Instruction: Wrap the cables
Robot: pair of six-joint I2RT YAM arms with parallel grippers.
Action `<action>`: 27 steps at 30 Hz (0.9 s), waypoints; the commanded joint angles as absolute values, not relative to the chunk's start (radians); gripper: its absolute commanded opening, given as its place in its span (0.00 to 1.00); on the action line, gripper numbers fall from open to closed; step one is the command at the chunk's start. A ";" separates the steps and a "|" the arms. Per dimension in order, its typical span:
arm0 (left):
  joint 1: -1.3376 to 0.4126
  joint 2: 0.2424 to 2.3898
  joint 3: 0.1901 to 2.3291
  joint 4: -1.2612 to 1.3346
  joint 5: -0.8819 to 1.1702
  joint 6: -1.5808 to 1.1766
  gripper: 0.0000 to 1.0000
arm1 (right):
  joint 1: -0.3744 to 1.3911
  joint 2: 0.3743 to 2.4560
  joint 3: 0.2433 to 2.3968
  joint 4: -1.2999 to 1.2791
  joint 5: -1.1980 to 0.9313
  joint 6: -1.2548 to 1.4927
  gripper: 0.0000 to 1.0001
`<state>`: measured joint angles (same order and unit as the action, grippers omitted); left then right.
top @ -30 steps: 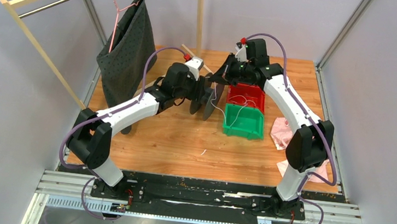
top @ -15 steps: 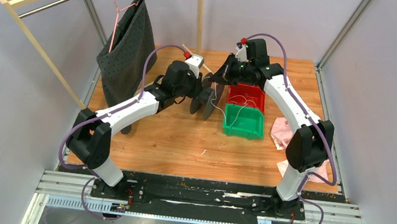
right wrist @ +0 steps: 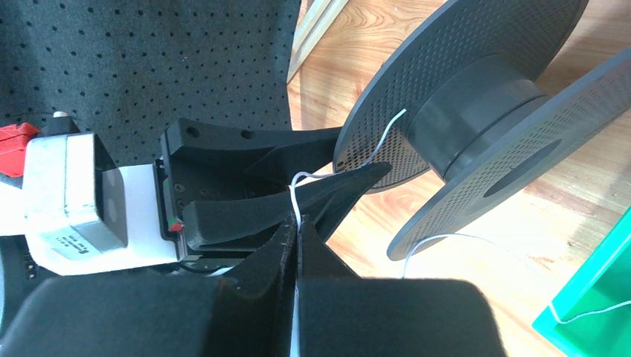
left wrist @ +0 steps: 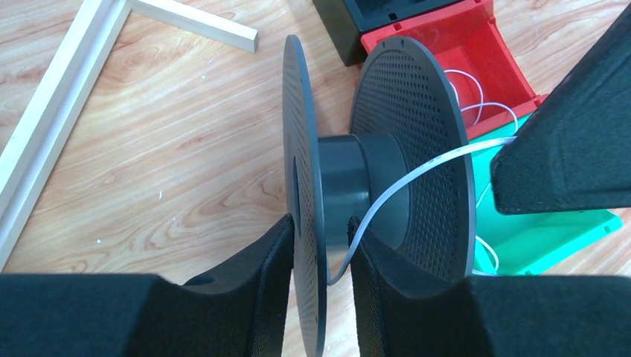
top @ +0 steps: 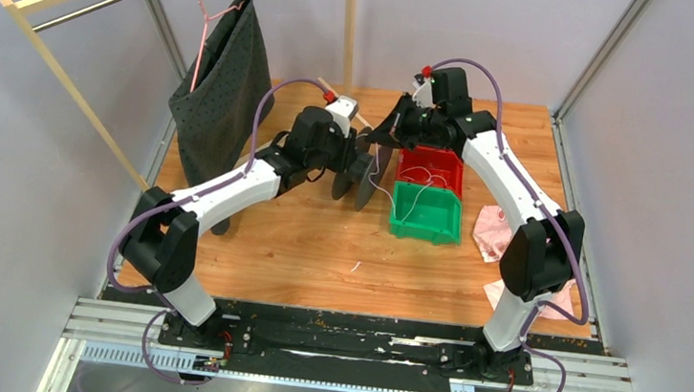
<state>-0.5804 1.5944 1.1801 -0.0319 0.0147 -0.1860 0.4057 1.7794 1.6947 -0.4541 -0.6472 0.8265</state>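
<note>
A dark grey spool [top: 362,171] stands on edge on the table between both grippers. My left gripper [left wrist: 320,238] is open and straddles the spool's left flange [left wrist: 299,134]. One finger lies against the flange's outer face. The other finger [left wrist: 372,256] stands a little off its inner face. A thin white cable [left wrist: 417,172] runs from that gap across the hub [left wrist: 350,186] toward the right. My right gripper [right wrist: 298,223] is shut on this cable [right wrist: 295,195] just above the spool [right wrist: 476,97]. More cable [top: 380,192] trails down into the bins.
A red bin [top: 430,169] and a green bin [top: 426,213] with cable loops sit right of the spool. Pink cloth [top: 491,231] lies at the right edge. Dark dotted fabric [top: 224,88] hangs on a wooden rack [top: 66,83] at the back left.
The left gripper's jaws have narrowed around the spool's flange and its wrist has shifted slightly. The right arm and the cable have stayed in place.
</note>
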 commanded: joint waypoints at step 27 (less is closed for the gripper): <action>-0.575 1.566 1.328 -0.206 0.005 -0.093 0.00 | 0.271 1.629 1.618 -0.398 -0.768 0.692 0.76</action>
